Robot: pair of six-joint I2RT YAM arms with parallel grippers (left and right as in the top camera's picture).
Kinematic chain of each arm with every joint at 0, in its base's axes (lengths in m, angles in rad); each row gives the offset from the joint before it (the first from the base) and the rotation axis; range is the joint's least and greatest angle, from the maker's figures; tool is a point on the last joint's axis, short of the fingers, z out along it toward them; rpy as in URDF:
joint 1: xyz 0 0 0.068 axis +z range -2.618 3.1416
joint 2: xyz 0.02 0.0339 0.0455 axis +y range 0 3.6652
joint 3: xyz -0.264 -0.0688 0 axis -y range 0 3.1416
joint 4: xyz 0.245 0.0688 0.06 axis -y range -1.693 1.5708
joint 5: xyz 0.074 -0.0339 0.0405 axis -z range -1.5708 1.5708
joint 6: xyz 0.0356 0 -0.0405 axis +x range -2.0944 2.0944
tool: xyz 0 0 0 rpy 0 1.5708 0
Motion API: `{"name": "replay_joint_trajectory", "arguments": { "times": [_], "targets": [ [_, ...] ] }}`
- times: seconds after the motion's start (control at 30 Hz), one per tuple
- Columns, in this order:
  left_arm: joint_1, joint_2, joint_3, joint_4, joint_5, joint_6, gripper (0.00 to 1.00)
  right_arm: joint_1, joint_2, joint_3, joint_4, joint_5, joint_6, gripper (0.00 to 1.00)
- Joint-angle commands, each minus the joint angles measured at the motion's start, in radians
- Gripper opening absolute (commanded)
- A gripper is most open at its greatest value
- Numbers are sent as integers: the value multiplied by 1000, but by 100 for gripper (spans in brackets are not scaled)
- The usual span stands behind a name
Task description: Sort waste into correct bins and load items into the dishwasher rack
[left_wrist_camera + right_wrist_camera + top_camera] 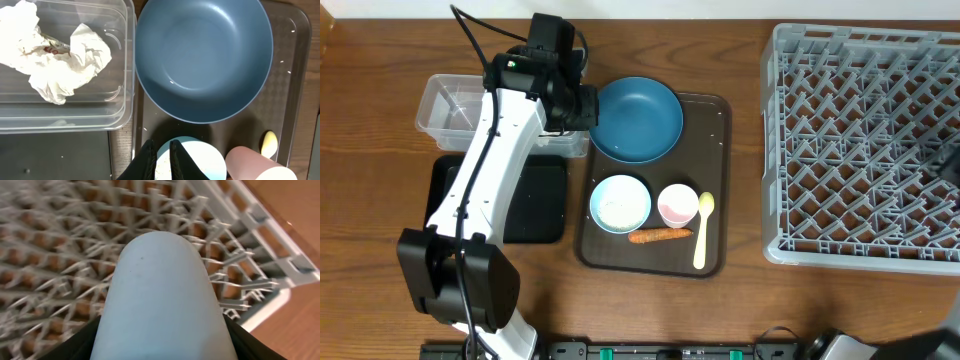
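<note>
Two bowls: a large dark blue bowl [638,120], a small light blue bowl [620,203]. Two cups: a pink cup [678,205], a light blue cup [160,305]. One pale yellow spoon [703,230].

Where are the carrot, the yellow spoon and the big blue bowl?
carrot [660,236]: overhead view, middle of the orange piece.
yellow spoon [700,243]: overhead view, on its handle.
big blue bowl [640,118]: overhead view, on the inside bottom.

Red marks on wrapper [55,46] illegible; no other text
</note>
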Motion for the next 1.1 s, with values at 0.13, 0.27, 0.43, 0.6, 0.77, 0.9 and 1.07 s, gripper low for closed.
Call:
{"name": "replay_joint_trajectory", "arguments": {
  "times": [0.13,0.27,0.43,0.6,0.77,0.9,1.07],
  "targets": [
    [4,-2,9,-3,-13,13,14,-109,106,17,60,29,51,1],
    [4,-2,9,-3,-13,13,14,-141,135,29,53,-35,93,1],
    [4,-2,9,-2,-13,13,13,-145,156,152,-28,-40,82,1],
    [4,-2,9,-3,-13,13,14,-145,240,393,-210,-42,77,1],
    [4,-2,9,-3,-12,13,14,-148,354,494,-382,-12,77,1],
    [4,-2,9,-3,-12,13,14,-157,429,494,-434,68,116,1],
    [4,-2,9,-4,-13,13,14,-183,494,494,-418,78,122,1]
  ]
}}
